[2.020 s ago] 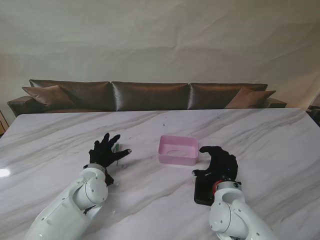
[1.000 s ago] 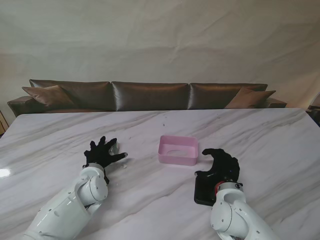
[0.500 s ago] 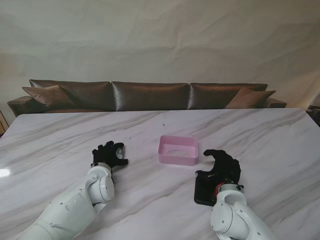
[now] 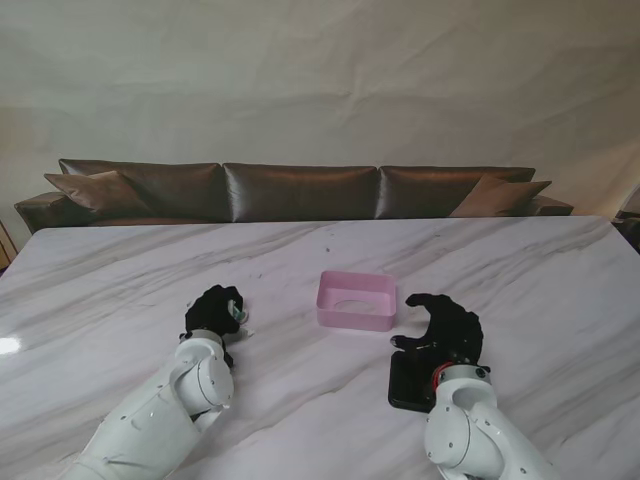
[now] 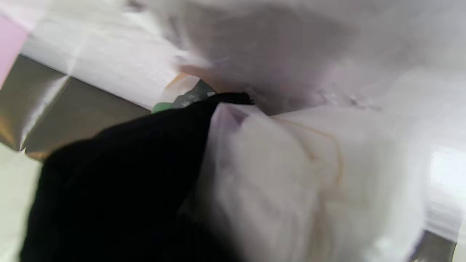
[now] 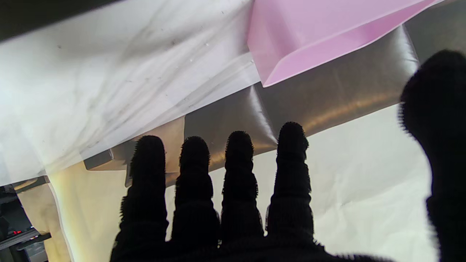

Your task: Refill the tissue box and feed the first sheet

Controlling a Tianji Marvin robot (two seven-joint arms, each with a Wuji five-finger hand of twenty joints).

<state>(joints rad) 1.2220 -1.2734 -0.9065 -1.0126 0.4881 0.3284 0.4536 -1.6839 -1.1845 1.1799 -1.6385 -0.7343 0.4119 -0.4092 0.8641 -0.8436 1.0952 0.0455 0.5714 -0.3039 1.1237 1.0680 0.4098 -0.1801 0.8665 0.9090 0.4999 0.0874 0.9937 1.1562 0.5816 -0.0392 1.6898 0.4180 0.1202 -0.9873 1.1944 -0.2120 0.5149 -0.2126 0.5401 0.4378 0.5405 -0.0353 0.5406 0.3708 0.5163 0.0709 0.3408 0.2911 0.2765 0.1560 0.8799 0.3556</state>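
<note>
Currently, left hand (image 4: 214,311) is curled around a soft tissue pack (image 5: 291,174) whose print is blurred, unreadable. Right hand (image 4: 444,327) hangs spread, holding nothing, beside the pink tissue box (image 4: 355,300).

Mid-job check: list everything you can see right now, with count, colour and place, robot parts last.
tissue box: one, pink, open-topped, centre of the table, between the two hands.
tissue pack: one, clear wrap with a green mark, in the left hand's fingers; mostly hidden.
black slab: one, flat on the table, partly under the right wrist.
table: one, white marble with grey veins.
sofa: one, dark brown, beyond the table's far edge.
left hand: black glove, curled on the tissue pack.
right hand: black glove, fingers spread, holding nothing, right of the tissue box.
</note>
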